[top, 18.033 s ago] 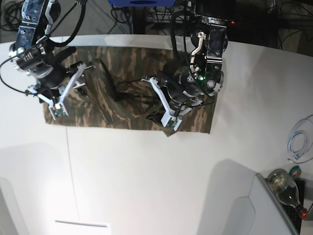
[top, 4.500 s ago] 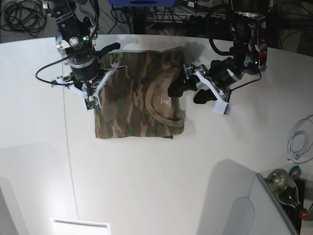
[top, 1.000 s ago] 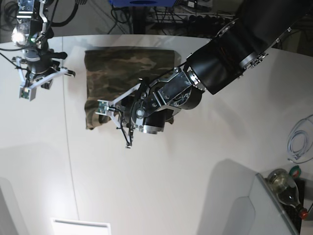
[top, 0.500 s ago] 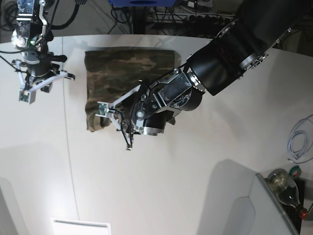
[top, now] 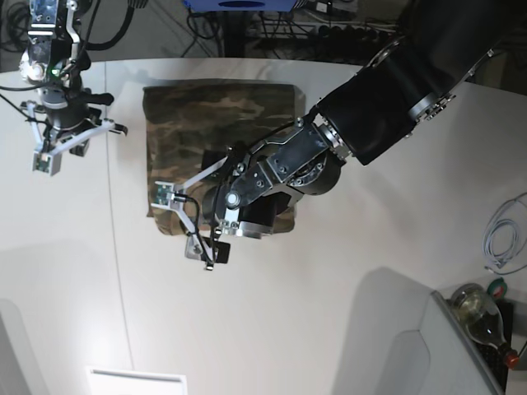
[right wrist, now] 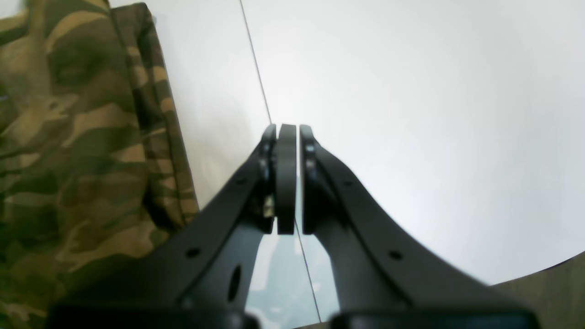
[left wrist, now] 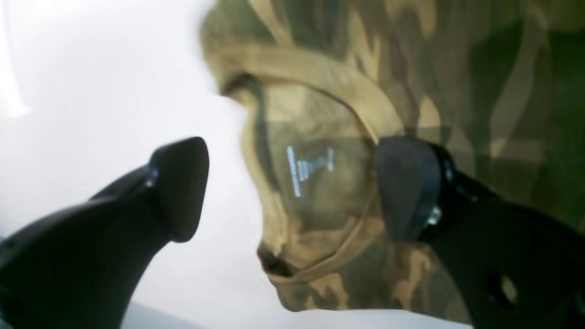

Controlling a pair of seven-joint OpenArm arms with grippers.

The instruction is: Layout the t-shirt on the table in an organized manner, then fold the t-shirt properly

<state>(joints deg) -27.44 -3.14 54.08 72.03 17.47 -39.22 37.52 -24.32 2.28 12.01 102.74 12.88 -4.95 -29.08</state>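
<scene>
Base: folded t-shirt (top: 216, 115) on table (top: 329, 296)

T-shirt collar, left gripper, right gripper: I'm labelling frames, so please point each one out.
t-shirt collar (left wrist: 315, 77), left wrist view, on the tan ribbed band.
left gripper (left wrist: 292, 192), left wrist view, midway between its open fingertips.
right gripper (right wrist: 286, 137), right wrist view, at its shut fingertips.

Base looks down from overhead; both wrist views look close along their pincers, sharing the t-shirt (top: 216, 107).

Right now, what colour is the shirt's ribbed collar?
Tan, on the camouflage cloth t-shirt; clearest in left wrist view.
</scene>
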